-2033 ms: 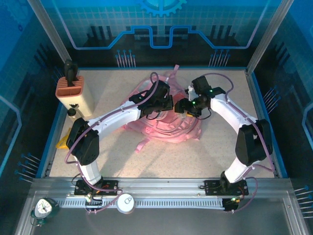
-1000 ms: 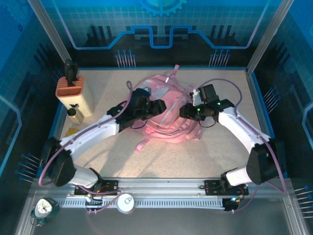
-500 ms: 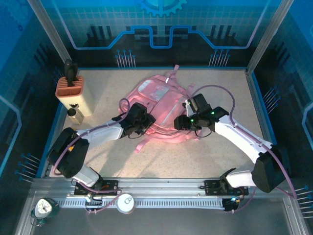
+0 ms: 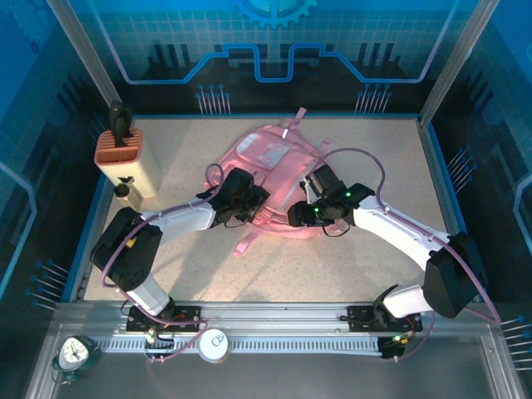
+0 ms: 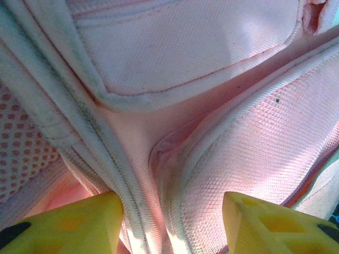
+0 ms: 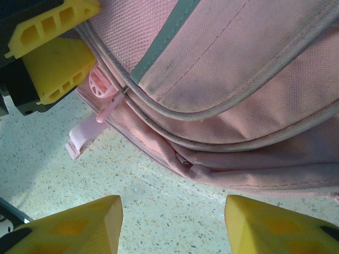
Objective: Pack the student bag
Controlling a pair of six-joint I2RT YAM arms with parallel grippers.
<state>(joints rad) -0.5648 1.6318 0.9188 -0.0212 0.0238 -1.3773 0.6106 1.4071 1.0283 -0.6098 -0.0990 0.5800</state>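
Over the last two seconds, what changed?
The student bag lies spread flat, pale pockets up. Both grippers moved to its near edge and stand open. The orange-topped holder and small bottle at left stayed put.

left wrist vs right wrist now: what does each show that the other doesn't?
Left wrist, not right: a dotted pink mesh panel and stitched pale pocket flap of the large soft pink fabric backpack. Right wrist, not left: speckled table, round pink zip pull, loose pink strap end, the left hand's yellow fingers. Both: backpack fabric with pale piping, plus its own open hand at the bottom: left hand, right hand.
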